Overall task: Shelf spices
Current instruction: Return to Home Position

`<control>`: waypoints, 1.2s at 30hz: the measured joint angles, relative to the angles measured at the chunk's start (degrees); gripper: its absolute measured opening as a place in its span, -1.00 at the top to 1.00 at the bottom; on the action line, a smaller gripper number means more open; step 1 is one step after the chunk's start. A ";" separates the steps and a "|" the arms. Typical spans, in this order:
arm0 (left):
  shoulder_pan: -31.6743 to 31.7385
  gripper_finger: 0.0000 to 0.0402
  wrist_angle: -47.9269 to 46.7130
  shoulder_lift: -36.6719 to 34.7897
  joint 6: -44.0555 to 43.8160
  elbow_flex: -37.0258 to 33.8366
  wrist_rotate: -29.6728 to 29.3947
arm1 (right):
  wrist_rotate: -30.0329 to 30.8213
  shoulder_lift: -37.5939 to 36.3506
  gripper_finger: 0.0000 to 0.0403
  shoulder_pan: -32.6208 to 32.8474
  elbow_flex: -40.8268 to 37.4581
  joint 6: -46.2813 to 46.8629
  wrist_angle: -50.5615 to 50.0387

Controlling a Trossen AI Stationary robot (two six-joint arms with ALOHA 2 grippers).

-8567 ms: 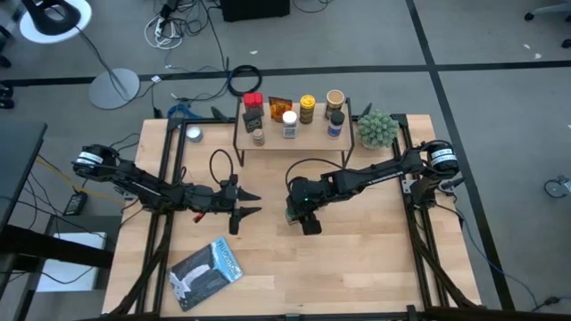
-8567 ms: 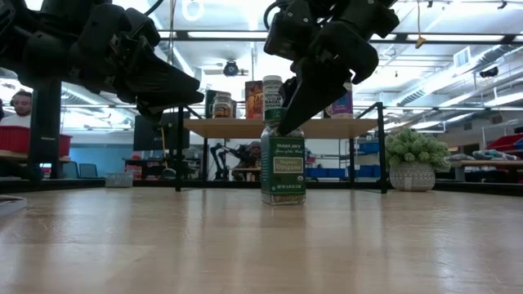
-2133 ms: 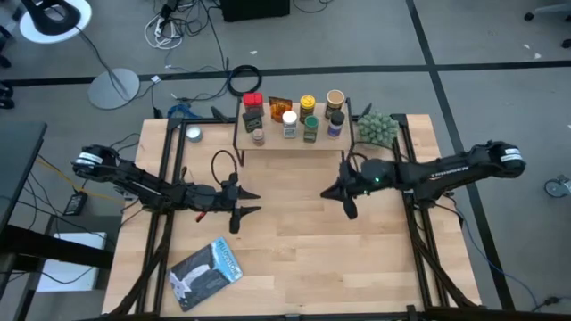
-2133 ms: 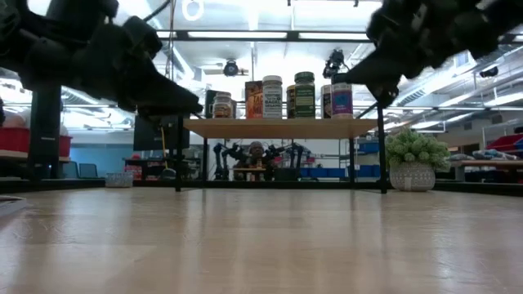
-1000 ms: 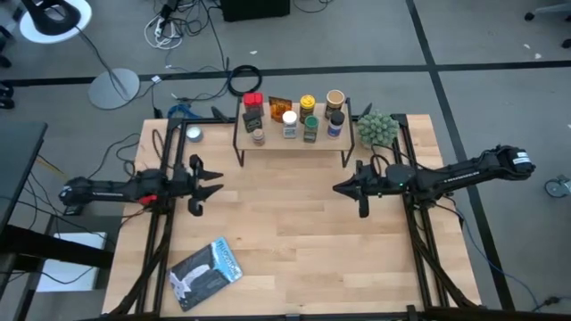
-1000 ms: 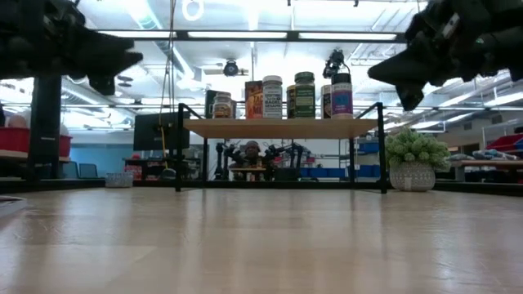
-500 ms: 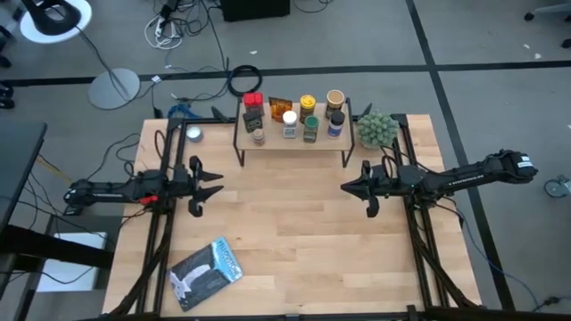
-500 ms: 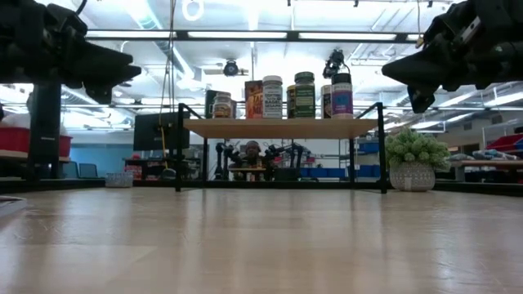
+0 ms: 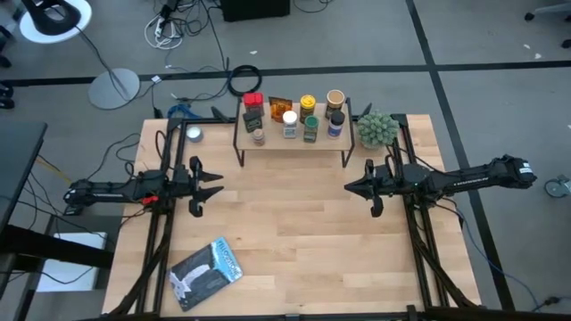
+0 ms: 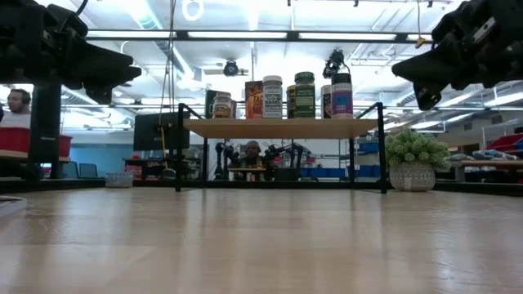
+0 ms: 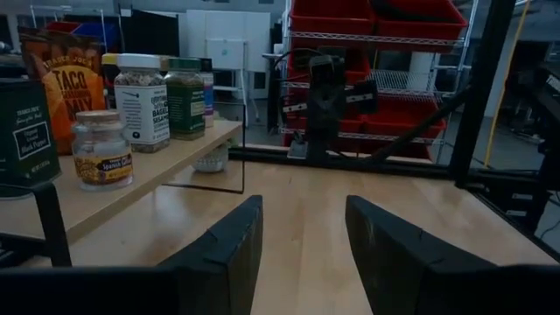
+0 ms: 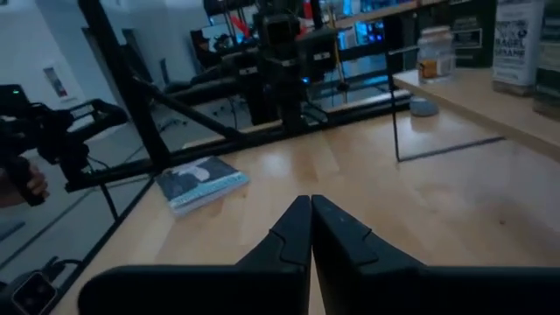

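The spices [image 9: 293, 116] are several small jars, tins and a packet. They stand upright in a cluster on the shelf [image 9: 290, 145], a light-wood board on thin black legs at the table's far middle. The low view shows them in a row [image 10: 298, 94] on the board [image 10: 282, 128]. My left gripper [image 9: 212, 183] hovers open over the table's left part, pointing level toward the right, with nothing between its fingers [image 11: 229, 249]. My right gripper [image 9: 350, 187] hovers shut over the right part, pointing level toward the left, its fingertips together [image 12: 311, 206].
A spiky green plant in a pot [image 9: 376, 129] stands right of the shelf. A flat blue-grey packet [image 9: 207, 272] lies near the front left. A small round tin [image 9: 193, 134] sits left of the shelf. Bare wood lies between the grippers. A person [image 10: 18, 102] is beyond the table.
My right gripper has drawn back a little toward the table's right edge, and is now shut and level. A green-labelled spice jar that stood on the table is now on the shelf; the other spices and the shelf have not moved.
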 joint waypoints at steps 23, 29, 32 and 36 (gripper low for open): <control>0.00 0.16 -0.07 0.00 0.13 -0.02 0.03 | 13.38 -25.95 0.92 7.23 -4.02 -5.45 -16.93; 0.00 0.16 -0.08 0.00 0.22 -0.02 -0.40 | 14.16 -25.77 0.92 5.64 -4.04 -5.60 -16.83; 0.00 0.16 -0.07 0.00 0.23 -0.02 -0.43 | 14.13 -25.64 0.92 4.94 -4.04 -5.79 -16.85; 0.00 0.16 -0.08 0.00 0.24 -0.02 -0.47 | 13.91 -23.20 0.91 4.70 -4.07 -6.72 -16.89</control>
